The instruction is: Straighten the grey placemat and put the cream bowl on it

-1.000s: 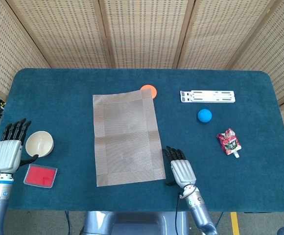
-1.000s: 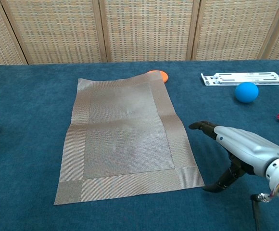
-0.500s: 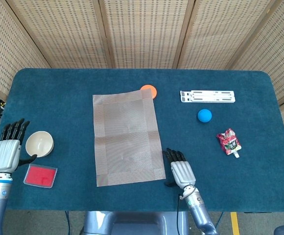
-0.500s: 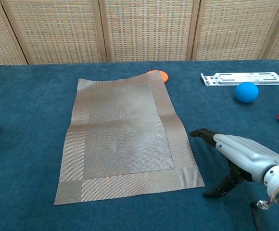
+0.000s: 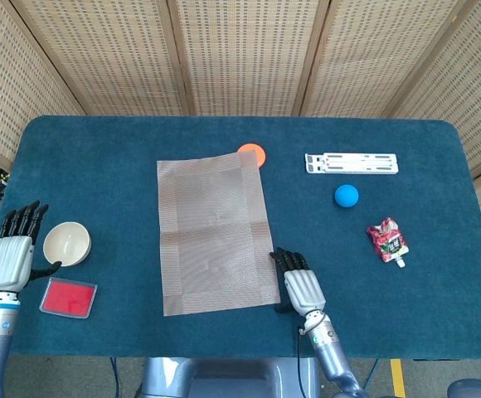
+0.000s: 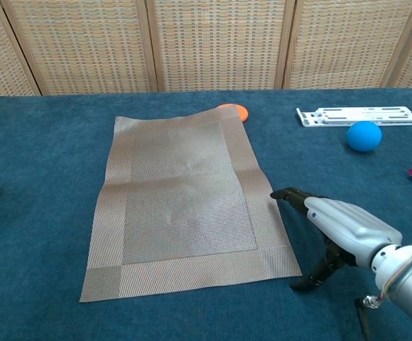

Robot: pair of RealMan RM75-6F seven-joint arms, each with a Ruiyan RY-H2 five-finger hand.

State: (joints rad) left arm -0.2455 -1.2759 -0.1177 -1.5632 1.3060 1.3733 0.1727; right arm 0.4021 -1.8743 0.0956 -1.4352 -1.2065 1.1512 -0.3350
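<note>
Blue cloth covers the surface; the placemat (image 5: pixel 216 233) lies mid-surface, slightly skewed. Over the last second the right hand (image 5: pixel 300 285) slid left, fingers (image 6: pixel 289 195) loosely spread and empty, now touching its near right corner, probably to tug it square. The bowl (image 5: pixel 66 244) waits at the left edge beside the open left hand (image 5: pixel 10 255).

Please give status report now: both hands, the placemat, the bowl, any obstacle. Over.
Both hands empty: right hand at grey placemat near corner, left hand beside cream bowl. Bowl off the mat. Orange disc touching mat's far corner.
</note>
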